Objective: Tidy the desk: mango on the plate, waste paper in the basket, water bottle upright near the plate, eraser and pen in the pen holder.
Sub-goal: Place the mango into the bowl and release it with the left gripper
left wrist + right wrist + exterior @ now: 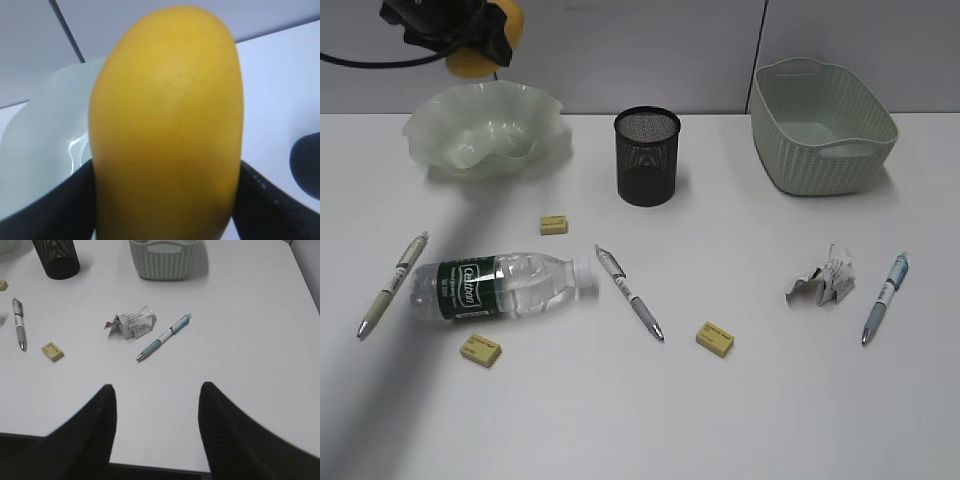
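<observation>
mango [167, 130] sits grasped in the left end effector [455, 35], raised above the plate [485, 130].

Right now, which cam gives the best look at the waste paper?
Right wrist view: the waste paper lies unobstructed on the desk, print visible, beside a blue pen. The exterior view shows it smaller, further off. The left wrist view misses it; the mango fills the frame.

Pale grey flat wall panels [650, 50], plain, across whole background. Thin dark vertical seam [757, 55] between two panels, right of centre, slightly slanted.
</observation>
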### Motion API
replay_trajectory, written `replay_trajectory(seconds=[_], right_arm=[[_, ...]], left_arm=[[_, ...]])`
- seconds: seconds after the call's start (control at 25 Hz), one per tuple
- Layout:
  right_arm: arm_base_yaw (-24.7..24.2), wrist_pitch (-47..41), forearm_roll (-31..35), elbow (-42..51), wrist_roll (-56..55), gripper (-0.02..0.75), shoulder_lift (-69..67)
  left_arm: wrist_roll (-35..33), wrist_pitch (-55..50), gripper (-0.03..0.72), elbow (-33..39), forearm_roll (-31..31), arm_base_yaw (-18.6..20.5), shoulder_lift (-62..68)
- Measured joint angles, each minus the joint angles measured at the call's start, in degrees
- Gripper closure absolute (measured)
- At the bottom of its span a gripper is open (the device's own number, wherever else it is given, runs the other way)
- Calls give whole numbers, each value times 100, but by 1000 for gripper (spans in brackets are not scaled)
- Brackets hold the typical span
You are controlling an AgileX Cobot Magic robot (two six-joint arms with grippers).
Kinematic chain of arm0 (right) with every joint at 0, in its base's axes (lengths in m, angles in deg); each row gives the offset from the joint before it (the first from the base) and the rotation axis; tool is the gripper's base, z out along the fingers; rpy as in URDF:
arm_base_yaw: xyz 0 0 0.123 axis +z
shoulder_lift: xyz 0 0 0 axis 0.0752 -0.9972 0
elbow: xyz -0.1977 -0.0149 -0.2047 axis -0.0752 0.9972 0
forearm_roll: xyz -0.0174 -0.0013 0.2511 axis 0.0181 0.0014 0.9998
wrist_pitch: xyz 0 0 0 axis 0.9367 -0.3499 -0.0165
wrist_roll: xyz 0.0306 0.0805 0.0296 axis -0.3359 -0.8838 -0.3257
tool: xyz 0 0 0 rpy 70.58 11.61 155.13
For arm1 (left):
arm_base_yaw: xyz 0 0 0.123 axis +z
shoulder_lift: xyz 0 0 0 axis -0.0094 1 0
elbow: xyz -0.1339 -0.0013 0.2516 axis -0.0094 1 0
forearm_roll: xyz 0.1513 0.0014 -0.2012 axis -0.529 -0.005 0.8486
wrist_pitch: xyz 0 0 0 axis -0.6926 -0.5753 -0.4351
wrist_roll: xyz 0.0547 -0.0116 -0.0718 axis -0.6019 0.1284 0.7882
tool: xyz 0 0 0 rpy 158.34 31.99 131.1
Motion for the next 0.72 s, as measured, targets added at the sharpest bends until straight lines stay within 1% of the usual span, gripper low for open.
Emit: replay_trajectory(seconds=[0.44, 0.72], right_arm=[[0, 0, 0, 0, 0, 312, 0], [0, 0, 0, 0, 0, 312, 0]], left_arm=[[0, 699, 122, 0, -10, 63, 1194], [0, 871, 122, 0, -36, 111, 1376]])
